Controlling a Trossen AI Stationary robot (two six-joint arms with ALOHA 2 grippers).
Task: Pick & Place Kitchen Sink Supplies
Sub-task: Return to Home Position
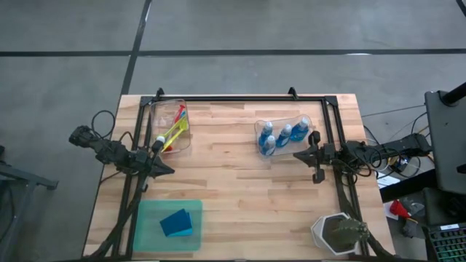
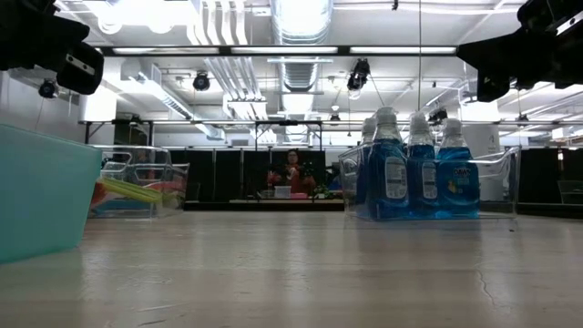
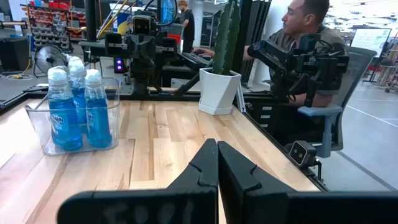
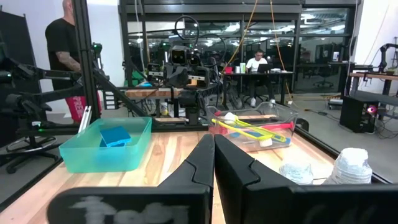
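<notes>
Several blue bottles [image 1: 282,135] with pale caps stand upright in a clear bin at the table's far right; they also show in the low view [image 2: 419,169] and the left wrist view [image 3: 78,107]. Yellow-green, pink and blue brushes [image 1: 173,129] lie in a clear bin at the far left, brushes [image 4: 254,131]. Blue and teal sponges [image 1: 178,223] lie in the green tray, sponges [image 4: 115,135]. My left gripper [image 1: 169,170] hovers shut at the left edge, between the brush bin and the tray. My right gripper [image 1: 298,156] hovers shut just near the bottle bin.
A white faceted pot with a plant [image 1: 339,234] stands at the near right corner. The green tray [image 1: 144,234] sits at the near left. A black frame [image 1: 240,99] runs along the far edge and both sides. Bare wood [image 1: 247,196] lies between the bins.
</notes>
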